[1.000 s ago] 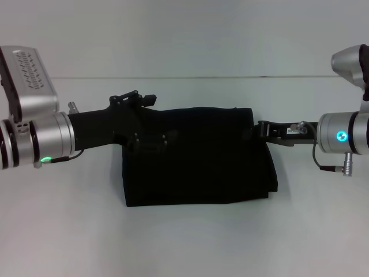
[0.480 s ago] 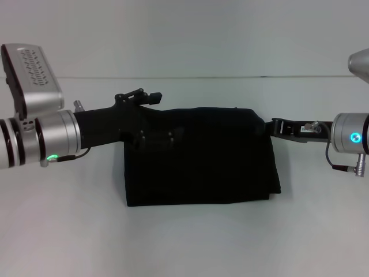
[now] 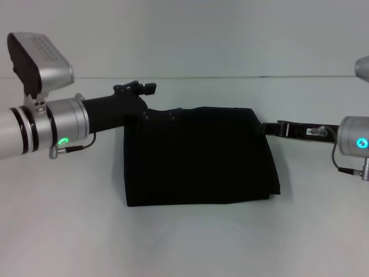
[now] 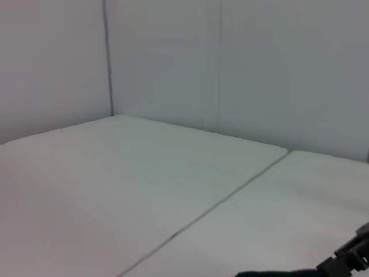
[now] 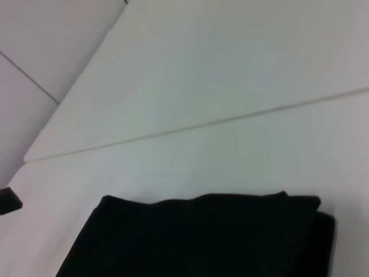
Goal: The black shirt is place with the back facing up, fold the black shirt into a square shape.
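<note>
The black shirt lies folded square on the white table, both grippers still at its edges, the left open, the right's finger state untellable; fold judged finished.

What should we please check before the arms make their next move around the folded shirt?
1. Black shirt folded into a compact, roughly square block: ok.
2. Shirt lying flat on the white table, well inside its edges: ok.
3. Right hand at the shirt's far right corner, clear of the cloth: cannot tell, they may touch.
4. Left hand at the far left corner, free of the fabric: cannot tell, black on black.
5. Loose sleeve or hem sticking out: ok, none visible, though the right edge shows stacked layers.
</note>
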Available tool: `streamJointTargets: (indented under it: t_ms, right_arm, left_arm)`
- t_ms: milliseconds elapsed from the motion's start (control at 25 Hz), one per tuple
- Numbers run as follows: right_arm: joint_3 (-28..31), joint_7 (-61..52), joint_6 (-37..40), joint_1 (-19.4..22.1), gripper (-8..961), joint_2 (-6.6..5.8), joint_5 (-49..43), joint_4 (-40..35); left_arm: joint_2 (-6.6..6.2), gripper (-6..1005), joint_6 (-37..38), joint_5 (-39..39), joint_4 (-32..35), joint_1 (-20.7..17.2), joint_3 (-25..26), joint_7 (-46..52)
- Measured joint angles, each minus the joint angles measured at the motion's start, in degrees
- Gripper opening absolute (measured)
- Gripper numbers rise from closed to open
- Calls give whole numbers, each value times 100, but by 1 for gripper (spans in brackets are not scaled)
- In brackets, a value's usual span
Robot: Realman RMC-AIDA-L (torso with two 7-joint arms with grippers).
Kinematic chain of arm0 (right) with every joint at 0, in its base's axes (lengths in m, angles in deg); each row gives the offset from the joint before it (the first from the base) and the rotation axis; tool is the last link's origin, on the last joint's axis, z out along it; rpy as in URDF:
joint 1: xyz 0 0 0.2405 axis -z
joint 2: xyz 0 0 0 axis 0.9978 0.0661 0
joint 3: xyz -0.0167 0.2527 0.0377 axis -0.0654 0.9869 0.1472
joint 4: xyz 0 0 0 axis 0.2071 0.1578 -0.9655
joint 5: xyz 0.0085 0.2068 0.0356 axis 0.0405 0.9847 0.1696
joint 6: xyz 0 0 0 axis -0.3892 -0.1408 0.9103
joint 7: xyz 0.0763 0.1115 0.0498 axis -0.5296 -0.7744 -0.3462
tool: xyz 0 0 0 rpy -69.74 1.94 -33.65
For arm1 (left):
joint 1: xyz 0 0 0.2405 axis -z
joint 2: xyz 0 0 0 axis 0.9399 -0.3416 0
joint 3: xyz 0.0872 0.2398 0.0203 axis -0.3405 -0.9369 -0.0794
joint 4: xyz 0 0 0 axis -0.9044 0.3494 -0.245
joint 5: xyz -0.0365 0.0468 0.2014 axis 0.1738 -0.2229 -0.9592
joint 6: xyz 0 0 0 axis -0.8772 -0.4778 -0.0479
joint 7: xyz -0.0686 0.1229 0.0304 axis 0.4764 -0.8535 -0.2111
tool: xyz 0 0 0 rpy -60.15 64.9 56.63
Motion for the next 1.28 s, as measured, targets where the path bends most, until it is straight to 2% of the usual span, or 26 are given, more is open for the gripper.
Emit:
streamJointTargets:
  t_ms: [80,240,320,400,440,480,600,800,1080,1280]
  right_arm:
    - [16,188,17,119,116,2,168,-126]
    - [25,454,29,333,275,5,514,-423]
    - [5,501,34,336,354,-38,528,-486]
    - [-35,495,62,280,602,-122,430,-504]
    - [-50,484,86,244,620,-165,358,-509]
    - [-60,483,132,215,639,-204,291,-518]
    - [-68,557,331,182,694,-320,198,-630]
    - [97,872,1032,329,699,-410,221,-990]
    - [589,1425,2017,423,705,-472,226,-1115]
    - [697,1466,2079,487,710,-512,221,-1186]
  left_arm:
    - [0,936,-77,10,20,56,-1,277]
    - [-24,936,-430,-12,24,165,0,1223]
    - [-73,936,-594,-53,-7,232,-23,1930]
    - [-98,936,-643,-83,-19,262,-53,2279]
    - [-165,936,-701,-240,-28,344,-183,3151]
    - [-191,936,-720,-395,-28,405,-239,3563]
    - [-236,936,-739,-774,-35,535,-319,4350]
    - [-335,936,-878,-1323,-39,692,-355,5379]
    - [-449,936,-1185,-1801,-343,868,-338,5964]
    - [-466,936,-1358,-1813,-531,905,-360,6039]
